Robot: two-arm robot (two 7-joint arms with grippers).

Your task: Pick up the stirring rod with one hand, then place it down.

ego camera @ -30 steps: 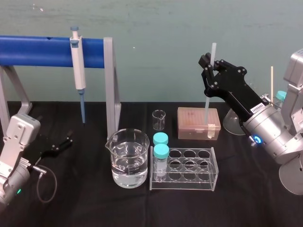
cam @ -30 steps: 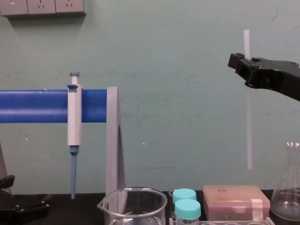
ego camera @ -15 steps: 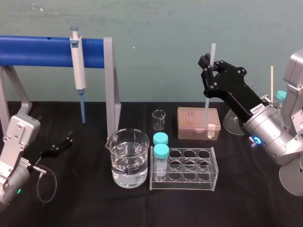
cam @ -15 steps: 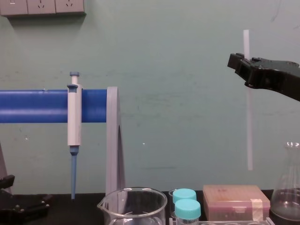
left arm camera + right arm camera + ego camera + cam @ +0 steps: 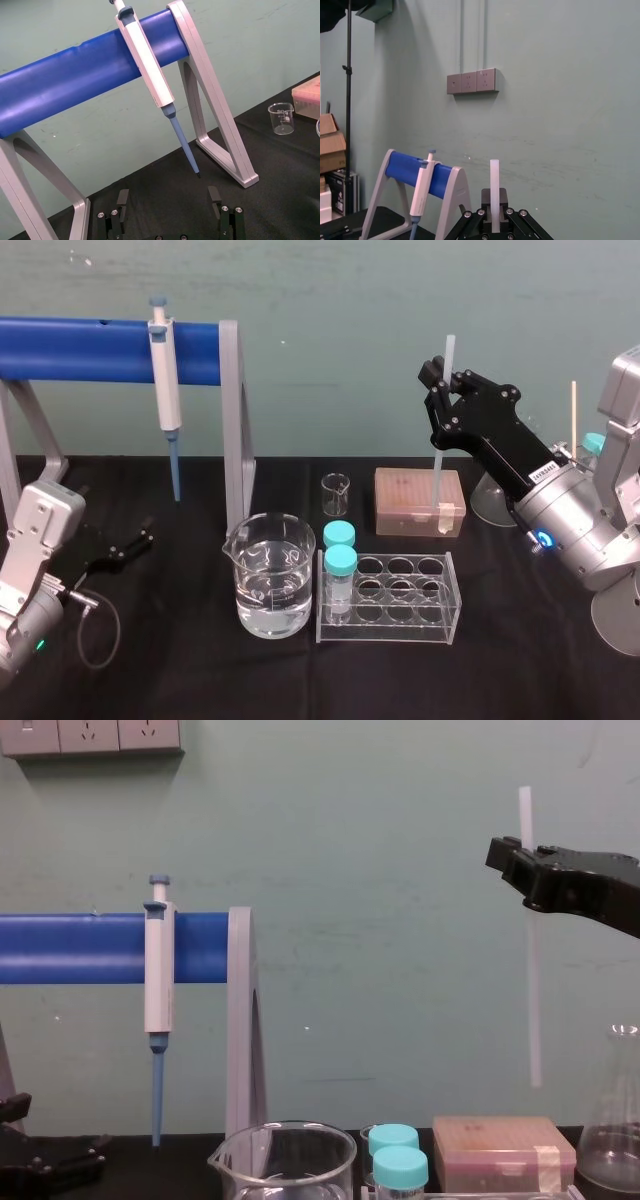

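Note:
The stirring rod (image 5: 441, 430), thin and translucent white, hangs upright in the air above the tan tip box (image 5: 420, 500). My right gripper (image 5: 443, 380) is shut on the rod near its upper end. From the chest the rod (image 5: 531, 970) runs straight down from the black gripper (image 5: 519, 852), its lower end well above the box (image 5: 503, 1148). The right wrist view has the rod's top (image 5: 494, 192) sticking up between the jaws. My left gripper (image 5: 135, 540) rests low on the black table at the left, its fingers (image 5: 216, 200) spread open around nothing.
A white pipette with a blue tip (image 5: 166, 390) hangs on the blue-bar stand (image 5: 90, 348). Below the rod are a water beaker (image 5: 270, 575), a small beaker (image 5: 336, 493), a clear rack (image 5: 390, 595) with two teal-capped vials, and a flask (image 5: 612, 1140) at the right.
The rod and right gripper have sunk very slightly. The left arm has not moved.

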